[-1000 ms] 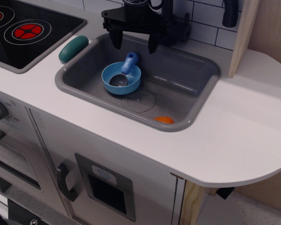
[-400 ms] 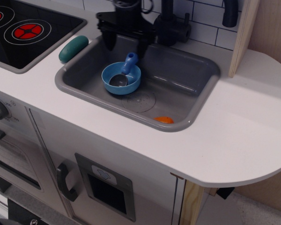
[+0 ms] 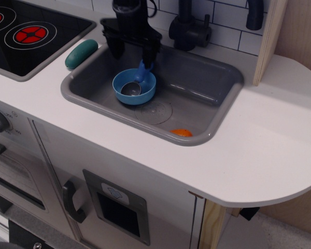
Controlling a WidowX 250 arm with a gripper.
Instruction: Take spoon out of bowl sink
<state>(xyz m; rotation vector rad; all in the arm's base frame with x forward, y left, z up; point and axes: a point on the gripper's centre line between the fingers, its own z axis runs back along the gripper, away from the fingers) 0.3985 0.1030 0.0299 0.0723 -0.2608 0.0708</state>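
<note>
So in the one camera view, the black gripper [image 3: 131, 52] hangs over the back left part of the grey sink [image 3: 217, 83], jaws spread wide and holding nothing, with one finger right by the top of the spoon [image 3: 139, 77] handle. The spoon sits in the light blue bowl [image 3: 134, 87], grey scoop down inside, blue handle leaning on the back rim. An orange piece [image 3: 181, 133] lies at the sink's front edge, and a green thing [image 3: 81, 53] rests on the counter [image 3: 259, 145] left of the sink.

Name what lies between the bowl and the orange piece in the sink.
Only bare sink floor with the round drain mark lies between the bowl and the orange piece, seen in the single camera view.
</note>
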